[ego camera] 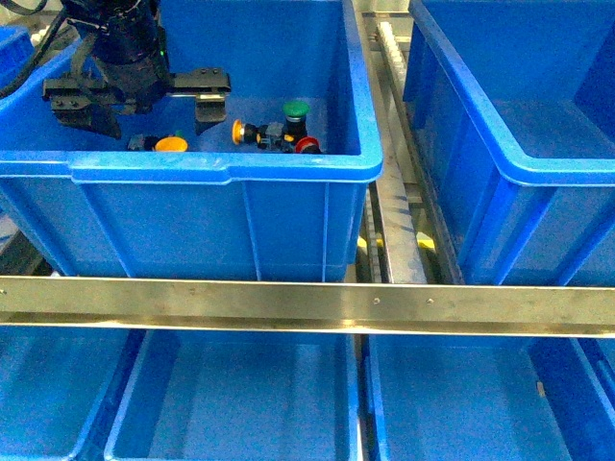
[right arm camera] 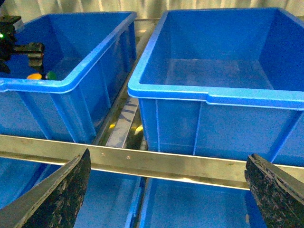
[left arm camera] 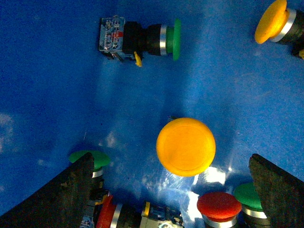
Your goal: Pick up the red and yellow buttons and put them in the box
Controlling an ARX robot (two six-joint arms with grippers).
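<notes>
- Left gripper (ego camera: 149,117) hangs inside the left bin (ego camera: 221,171), its jaws spread wide with nothing between them; in the left wrist view we see its two dark fingers (left arm camera: 61,199) framing the bin floor.
- Between those fingers a yellow button (left arm camera: 185,147) stands cap-up on the floor, its shade leaning toward orange.
- Close to one fingertip we find a red button (left arm camera: 219,205) standing upright, just beside a green button (left arm camera: 249,195).
- By the other finger a second red button (left arm camera: 107,211) lies on its side, with another green cap (left arm camera: 89,159) near it.
- Farther off, a second yellow button (left arm camera: 271,21) lies tilted, and a green-capped button (left arm camera: 142,38) lies on its side, well apart from the rest.
- Our right gripper (right arm camera: 167,156) is also spread open and empty, held back from the bins over a metal rail (right arm camera: 118,156).
- It faces the empty box (right arm camera: 213,97), which stands to the right of the left bin with a narrow gap between them.
</notes>
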